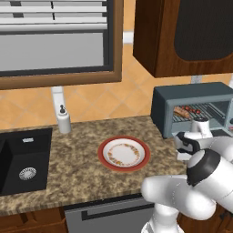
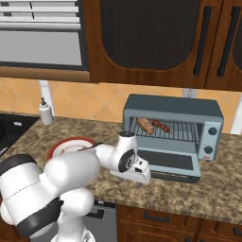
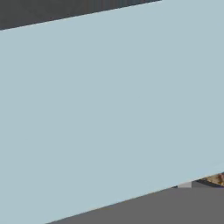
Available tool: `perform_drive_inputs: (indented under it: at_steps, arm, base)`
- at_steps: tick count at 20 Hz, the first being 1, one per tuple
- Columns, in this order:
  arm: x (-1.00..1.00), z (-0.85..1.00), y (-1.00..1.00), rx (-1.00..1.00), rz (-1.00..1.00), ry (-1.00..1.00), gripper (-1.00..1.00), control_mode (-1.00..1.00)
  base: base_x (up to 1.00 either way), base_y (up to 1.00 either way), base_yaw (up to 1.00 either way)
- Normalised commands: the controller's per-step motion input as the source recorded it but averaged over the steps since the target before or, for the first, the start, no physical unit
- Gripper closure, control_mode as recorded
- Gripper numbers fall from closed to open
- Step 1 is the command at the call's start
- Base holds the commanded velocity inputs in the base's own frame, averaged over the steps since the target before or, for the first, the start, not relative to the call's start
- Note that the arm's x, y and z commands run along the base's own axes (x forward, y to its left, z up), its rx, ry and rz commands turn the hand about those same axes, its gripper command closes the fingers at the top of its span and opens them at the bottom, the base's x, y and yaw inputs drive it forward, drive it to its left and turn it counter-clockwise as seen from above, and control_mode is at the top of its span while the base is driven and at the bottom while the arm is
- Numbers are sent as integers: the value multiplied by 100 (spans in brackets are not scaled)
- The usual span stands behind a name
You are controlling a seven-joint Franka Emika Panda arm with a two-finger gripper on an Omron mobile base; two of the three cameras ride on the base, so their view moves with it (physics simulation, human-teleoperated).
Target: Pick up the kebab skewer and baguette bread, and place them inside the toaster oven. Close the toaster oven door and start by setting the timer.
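Pale grey-blue toaster oven door [image 3: 109, 100] sits right at the hand (grip can't tell): push up from under its edge, w/ food inside.

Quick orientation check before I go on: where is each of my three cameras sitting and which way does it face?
Left base view: behind the arm on its left, looking forward and down at the sink, plate and oven; white arm at lower right.
Right base view: behind on the right, facing the oven with its door dropped open; arm at lower left.
Hand view: on the hand, pressed close to a flat grey-blue surface.
Both base views share the baguette and skewer on the rack, plus the plate and soap bottle.
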Motion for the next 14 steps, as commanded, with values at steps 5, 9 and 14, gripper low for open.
perform_drive_inputs:
  at_steps: [5, 9, 14]
  arm:
    - [36, -2, 0, 2, 1, -6, -100, -100]
    - [52, 0, 0, 7, 0, -12, -100, -100]
    - [78, 17, 0, 7, 0, -15, -100, -100]
  base:
    - [0, 0, 0]
    - [0, 0, 0]
    - [0, 0, 0]
